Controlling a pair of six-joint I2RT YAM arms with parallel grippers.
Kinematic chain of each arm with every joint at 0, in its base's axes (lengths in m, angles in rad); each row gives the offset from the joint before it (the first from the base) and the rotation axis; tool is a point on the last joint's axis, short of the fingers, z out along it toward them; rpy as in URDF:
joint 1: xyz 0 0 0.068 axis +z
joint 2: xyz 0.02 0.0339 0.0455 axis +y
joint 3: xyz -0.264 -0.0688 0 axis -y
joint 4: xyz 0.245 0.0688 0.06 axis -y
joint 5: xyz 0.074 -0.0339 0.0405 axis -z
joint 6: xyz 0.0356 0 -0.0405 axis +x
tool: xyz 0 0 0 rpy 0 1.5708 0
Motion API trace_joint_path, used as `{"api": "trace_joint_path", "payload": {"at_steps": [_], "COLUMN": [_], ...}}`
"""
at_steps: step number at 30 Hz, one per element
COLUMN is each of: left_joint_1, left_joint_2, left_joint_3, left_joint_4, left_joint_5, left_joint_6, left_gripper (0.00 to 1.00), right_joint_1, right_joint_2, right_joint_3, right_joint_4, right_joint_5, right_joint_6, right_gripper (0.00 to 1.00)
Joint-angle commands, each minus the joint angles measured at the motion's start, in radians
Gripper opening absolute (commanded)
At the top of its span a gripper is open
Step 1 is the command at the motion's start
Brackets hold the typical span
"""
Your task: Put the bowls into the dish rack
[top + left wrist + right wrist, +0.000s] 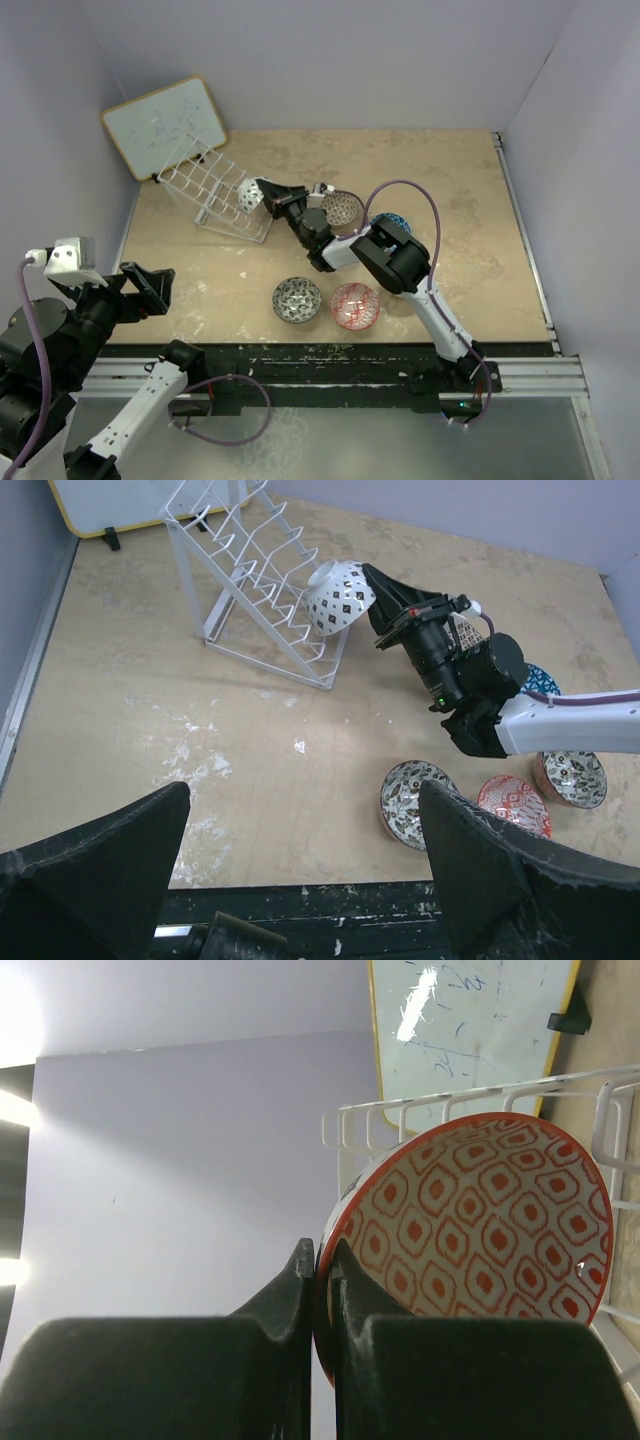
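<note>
While the left gripper hangs wide open at the near left edge, a black-and-white bowl, a red bowl and a grey-patterned bowl lie on the table just past it. Farther on, a blue bowl and a fifth bowl sit half hidden by the right arm, and the right gripper pinches the rim of the sixth bowl, dark diamonds outside and orange-red diamonds inside, at the right end of the one white wire dish rack, a whiteboard beyond it.
</note>
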Motion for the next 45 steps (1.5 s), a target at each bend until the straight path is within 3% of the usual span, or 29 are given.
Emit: {"api": "trace_joint_path", "payload": {"at_steps": [1,12,22,29,39,45], "left_joint_1": [0.004,0.005,0.004,0.005,0.004,0.005], "left_joint_2": [-0.009,-0.017,-0.019,-0.015,-0.013,-0.016], "left_joint_3": [-0.002,-0.003,-0.001,0.003,0.014,0.014], "left_joint_4": [0.007,-0.001,0.001,0.006,0.005,0.004], "left_joint_5": [-0.008,-0.010,-0.011,-0.001,0.003,0.003], "left_joint_6": [0.011,0.014,0.019,0.017,0.014,0.011], "left_gripper": [0.99,0.99,0.99,0.99,0.99,0.99], "right_joint_1": [-0.005,-0.004,-0.006,-0.006,-0.006,-0.005], "right_joint_2": [-0.026,0.036,-0.010,-0.021,-0.111,-0.172], "right_joint_3": [0.015,0.083,0.056,0.047,-0.018,-0.027], "right_joint_4": [0.114,0.033,-0.093,-0.074,-0.173,-0.286], "right_joint_5": [0.001,-0.060,-0.087,-0.097,-0.081,-0.089], "right_joint_6": [0.004,0.037,0.027,0.030,0.002,-0.038], "right_gripper": [0.00,0.00,0.27,0.29,0.67,0.78]}}
